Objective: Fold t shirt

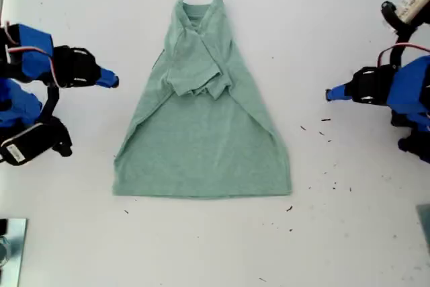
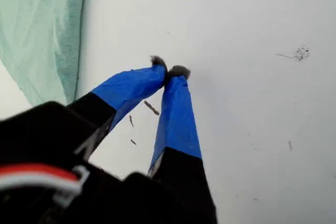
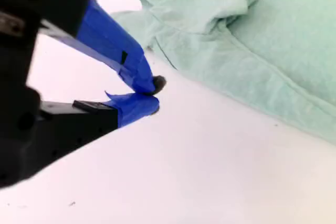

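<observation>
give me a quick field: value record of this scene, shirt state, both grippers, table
t shirt: pale green, flat on the table, both sleeves folded in over the chest, hem toward the exterior view's bottom
my first gripper: jaws shut, empty, over bare table, apart from the shirt
my second gripper: jaws shut, empty, close to the shirt's edge, not touching
table: white, with small dark specks
fold progress: sleeves in, body not yet folded

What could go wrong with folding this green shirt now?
The t shirt has its sleeves bunched in a lump, so folding over them may trap wrinkles. Its sides slant out toward the hem, so the next fold may come out crooked. My first gripper and my second gripper are shut and off the cloth; unopened, they might only push it.
</observation>
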Available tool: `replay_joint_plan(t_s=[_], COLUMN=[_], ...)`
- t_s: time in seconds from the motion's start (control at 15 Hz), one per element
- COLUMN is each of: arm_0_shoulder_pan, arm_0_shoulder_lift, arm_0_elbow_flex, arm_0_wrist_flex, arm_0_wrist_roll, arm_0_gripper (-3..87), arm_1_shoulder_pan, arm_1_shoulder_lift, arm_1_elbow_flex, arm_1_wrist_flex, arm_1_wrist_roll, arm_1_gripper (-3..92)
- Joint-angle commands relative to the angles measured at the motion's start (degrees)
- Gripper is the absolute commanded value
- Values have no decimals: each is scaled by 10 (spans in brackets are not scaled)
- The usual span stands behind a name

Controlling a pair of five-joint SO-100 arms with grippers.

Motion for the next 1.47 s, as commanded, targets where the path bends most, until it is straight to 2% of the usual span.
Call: replay_joint_plan(t_s=[0.0, 0.13, 0.2, 0.33, 0.47, 0.6, 0.67, 0.73, 0.93, 1.07, 1.2, 1.4], arm_0_shoulder_pan=[26, 27, 26, 17, 13, 13, 13, 13, 14, 14, 14, 18], arm_0_shoulder_lift=[132, 82, 76, 83, 92, 105, 108, 109, 109, 109, 109, 108], arm_0_elbow_flex=[88, 92, 92, 93, 93, 93, 93, 93, 93, 93, 93, 93], arm_0_wrist_flex=[-24, -45, -49, -51, -51, -47, -45, -45, -45, -46, -46, -46], arm_0_wrist_roll=[-36, -33, -32, -22, -17, -17, -17, -17, -13, -12, -11, -9], arm_0_gripper=[-1, -1, -1, -1, -1, -1, -1, -1, -1, -1, -1, -1], arm_1_shoulder_pan=[-26, -54, -74, -117, -168, -211, -220, -227, -259, -295, -335, -367], arm_1_shoulder_lift=[7, -22, -110, -372, -609, -737, -770, -788, -809, -833, -870, -905], arm_1_elbow_flex=[-1, -103, -196, -464, -765, -938, -966, -967, -896, -822, -733, -599], arm_1_wrist_flex=[0, 47, 58, 124, 230, 236, 236, 236, 230, 189, 95, -116], arm_1_wrist_roll=[-20, -18, -18, -42, -67, -91, -95, -93, -40, 13, 65, 102], arm_1_gripper=[25, 25, 25, 25, 17, 181, 294, 344, 345, 335, 316, 221])
